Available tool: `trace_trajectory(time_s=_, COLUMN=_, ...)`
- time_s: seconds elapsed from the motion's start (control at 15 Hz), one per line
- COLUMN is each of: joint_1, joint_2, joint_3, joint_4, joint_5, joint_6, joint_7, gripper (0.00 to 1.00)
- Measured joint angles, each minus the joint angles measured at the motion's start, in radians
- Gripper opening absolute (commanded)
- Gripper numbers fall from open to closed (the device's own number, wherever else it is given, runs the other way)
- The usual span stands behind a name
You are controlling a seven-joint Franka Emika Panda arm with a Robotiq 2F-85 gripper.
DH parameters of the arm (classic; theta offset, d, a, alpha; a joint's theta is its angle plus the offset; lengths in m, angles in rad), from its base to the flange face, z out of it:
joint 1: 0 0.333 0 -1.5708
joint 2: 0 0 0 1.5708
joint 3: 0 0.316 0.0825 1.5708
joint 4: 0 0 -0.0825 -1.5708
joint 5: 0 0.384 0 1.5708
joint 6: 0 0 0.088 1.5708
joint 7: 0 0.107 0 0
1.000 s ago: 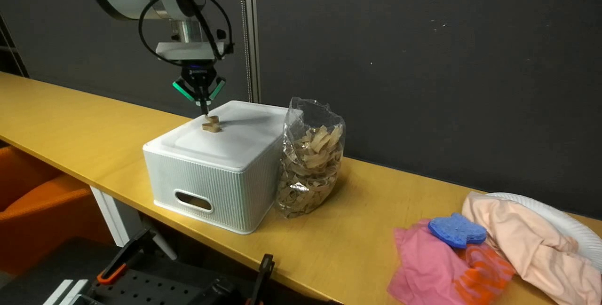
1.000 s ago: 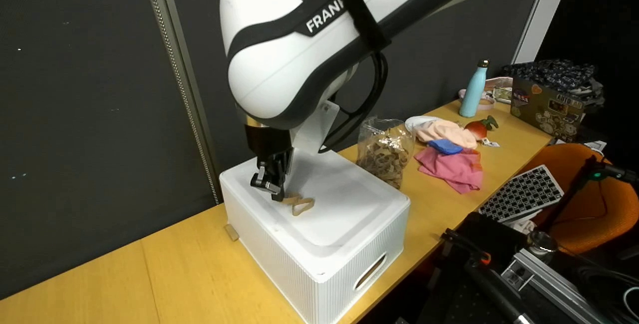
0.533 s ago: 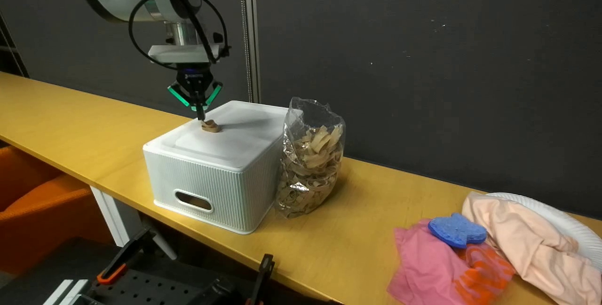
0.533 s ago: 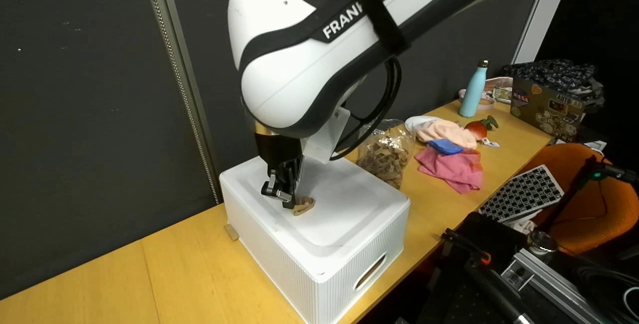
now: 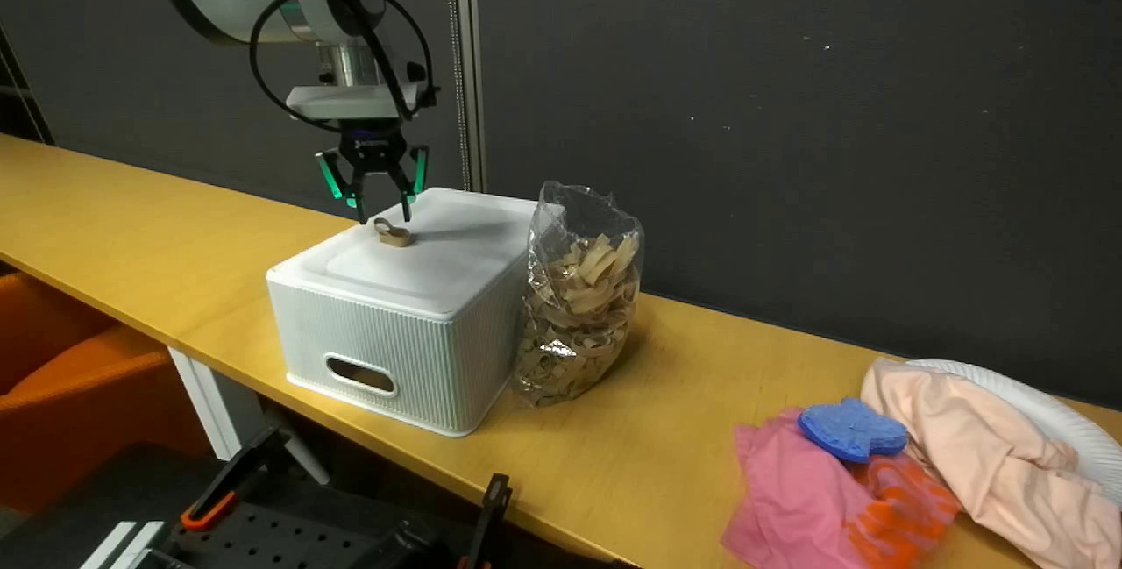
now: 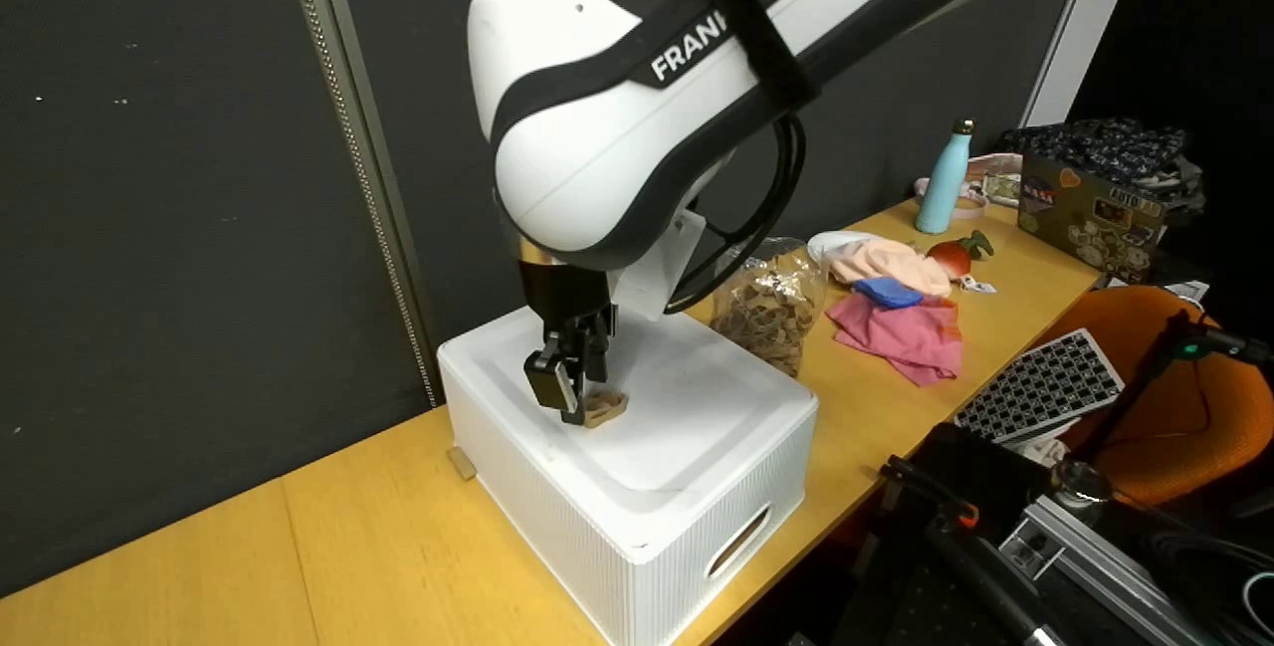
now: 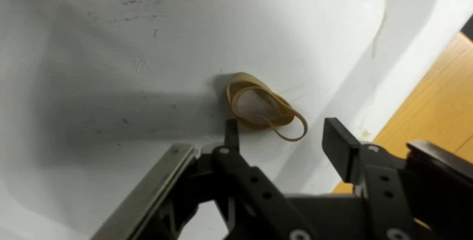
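Pincer [image 7: 283, 136] parted beside tan rubber bands [image 5: 395, 238] on a white box [image 5: 368, 337].
Its jaws stand partway apart, gripping nothing; the bands overlap on the box's flat top, close to the jaw tips. Past them, a clear bag [image 5: 587, 211] of similar bands [image 5: 578, 306] stands just beside the box on the wooden table [image 5: 684, 394]; farther along, a blue sponge [image 5: 850, 430] lies on pink cloth [image 5: 776, 499].

A yellow table [image 5: 675, 411] carries a white box [image 5: 368, 323]. Beside the box stands a filled clear bag [image 5: 578, 323]; at the box's opposite side lies a tan piece [image 6: 461, 464]. Well apart from the box lie a pink cloth [image 5: 798, 499], a peach cloth [image 5: 990, 455] and a white plate [image 5: 1040, 404]; farther off stands a light-blue bottle [image 6: 944, 186].
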Motion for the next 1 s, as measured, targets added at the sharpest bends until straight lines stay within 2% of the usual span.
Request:
trace_trajectory(time_s=0.2, joint_1=0.0, joint_2=0.003, joint_3=0.0, joint_4=-0.006, joint_5=0.0, joint_6=0.0, joint_7=0.002, gripper=0.66)
trace_trajectory(time_s=0.27, joint_1=0.0, joint_2=0.004, joint_3=0.0, joint_4=-0.009, joint_5=0.0, joint_6=0.0, joint_7=0.003, gripper=0.6)
trace_trajectory(time_s=0.4, joint_1=0.0, joint_2=0.008, joint_3=0.0, joint_4=-0.015, joint_5=0.0, joint_6=0.0, joint_7=0.004, gripper=0.64)
trace_trajectory(time_s=0.53, joint_1=-0.001, joint_2=0.01, joint_3=0.0, joint_4=-0.024, joint_5=0.0, joint_6=0.0, joint_7=0.006, gripper=0.62)
trace_trajectory(time_s=0.6, joint_1=-0.002, joint_2=0.01, joint_3=0.0, joint_4=-0.025, joint_5=0.0, joint_6=0.0, joint_7=0.006, gripper=0.38)
trace_trajectory(time_s=0.67, joint_1=-0.003, joint_2=0.01, joint_3=0.0, joint_4=-0.025, joint_5=0.0, joint_6=0.0, joint_7=0.007, gripper=0.36)
trace_trajectory(time_s=0.93, joint_1=-0.007, joint_2=0.01, joint_3=0.0, joint_4=-0.027, joint_5=0.0, joint_6=0.0, joint_7=0.007, gripper=0.05)
trace_trajectory(time_s=1.0, joint_1=-0.007, joint_2=0.01, joint_3=0.0, joint_4=-0.028, joint_5=0.0, joint_6=0.0, joint_7=0.008, gripper=0.01)
